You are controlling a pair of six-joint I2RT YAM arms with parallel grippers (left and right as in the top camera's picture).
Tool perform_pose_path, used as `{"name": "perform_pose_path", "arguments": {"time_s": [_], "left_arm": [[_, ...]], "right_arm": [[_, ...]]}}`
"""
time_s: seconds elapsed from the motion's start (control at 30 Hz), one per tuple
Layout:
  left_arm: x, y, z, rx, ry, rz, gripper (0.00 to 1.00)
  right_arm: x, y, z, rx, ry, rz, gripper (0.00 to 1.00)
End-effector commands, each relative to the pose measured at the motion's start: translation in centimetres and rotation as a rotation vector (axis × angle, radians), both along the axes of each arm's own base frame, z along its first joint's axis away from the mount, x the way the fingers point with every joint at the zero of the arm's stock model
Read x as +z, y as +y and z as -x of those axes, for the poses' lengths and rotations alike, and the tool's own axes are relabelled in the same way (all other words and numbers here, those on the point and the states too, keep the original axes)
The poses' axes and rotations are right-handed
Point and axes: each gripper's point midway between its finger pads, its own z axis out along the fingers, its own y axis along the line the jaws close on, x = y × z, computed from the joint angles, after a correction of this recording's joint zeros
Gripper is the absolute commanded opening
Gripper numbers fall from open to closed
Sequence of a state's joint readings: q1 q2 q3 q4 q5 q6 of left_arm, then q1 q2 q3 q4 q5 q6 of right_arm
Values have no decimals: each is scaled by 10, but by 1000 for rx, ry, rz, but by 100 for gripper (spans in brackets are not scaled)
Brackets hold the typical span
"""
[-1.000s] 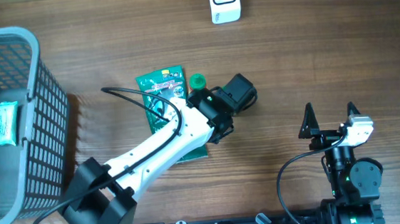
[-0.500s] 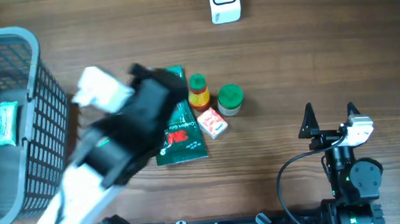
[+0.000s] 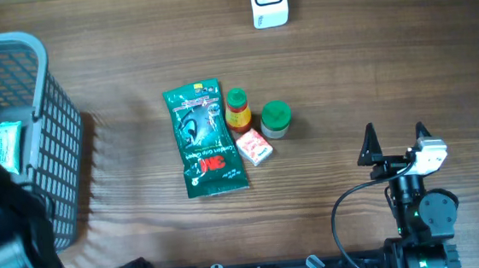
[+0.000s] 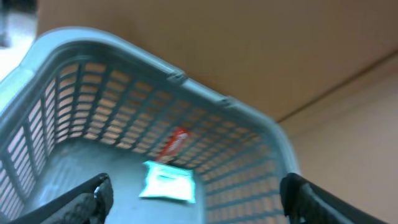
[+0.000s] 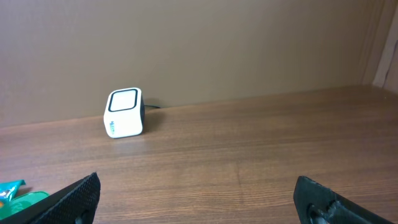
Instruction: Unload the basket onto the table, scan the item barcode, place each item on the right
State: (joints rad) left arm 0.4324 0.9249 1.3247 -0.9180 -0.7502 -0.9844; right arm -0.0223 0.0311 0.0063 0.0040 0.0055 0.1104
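Note:
Several items lie mid-table: a green 3M pouch (image 3: 204, 139), a red-and-yellow bottle (image 3: 237, 108), a green-capped jar (image 3: 275, 118) and a small red-and-white box (image 3: 255, 146). The white scanner (image 3: 268, 1) stands at the far edge and shows in the right wrist view as the scanner (image 5: 125, 112). My left gripper (image 4: 196, 186) hangs open over the basket, nothing between its fingers; overhead, the left arm (image 3: 4, 247) is a dark blur. My right gripper (image 3: 394, 135) stands open and empty at the near right, and the right gripper (image 5: 198, 186) faces the scanner.
A grey mesh basket (image 3: 45, 115) fills the left side. Inside lies a teal packet (image 3: 2, 146), seen from the left wrist as the teal packet (image 4: 168, 182) beside a red item (image 4: 176, 142). Bare wood lies between the items and the right gripper.
My left arm has swung from the items in the middle to the left, over the basket, and its jaws have opened. The right arm has not moved.

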Motion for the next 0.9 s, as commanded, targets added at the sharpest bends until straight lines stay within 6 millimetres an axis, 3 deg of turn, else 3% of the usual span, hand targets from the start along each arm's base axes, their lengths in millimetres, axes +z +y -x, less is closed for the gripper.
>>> {"name": "perform_pose_path", "arguments": {"time_s": [0.0, 0.1, 0.2, 0.4, 0.63, 0.87], "left_arm": [[-66, 32, -43, -121, 149, 220, 91], [-125, 57, -67, -160, 213, 401, 92], [-178, 74, -73, -138, 292, 539, 93], [-254, 84, -81, -92, 410, 699, 88], [-306, 102, -100, -88, 437, 726, 89], [-332, 118, -117, -113, 432, 694, 89]], "right_arm": [[0, -3, 0, -17, -3, 5, 100], [0, -3, 0, -17, -3, 6, 100], [0, -3, 0, -17, -3, 6, 100], [0, -3, 0, -17, -3, 6, 100], [0, -3, 0, -16, -3, 6, 100], [0, -3, 0, -17, -3, 6, 100]]}}
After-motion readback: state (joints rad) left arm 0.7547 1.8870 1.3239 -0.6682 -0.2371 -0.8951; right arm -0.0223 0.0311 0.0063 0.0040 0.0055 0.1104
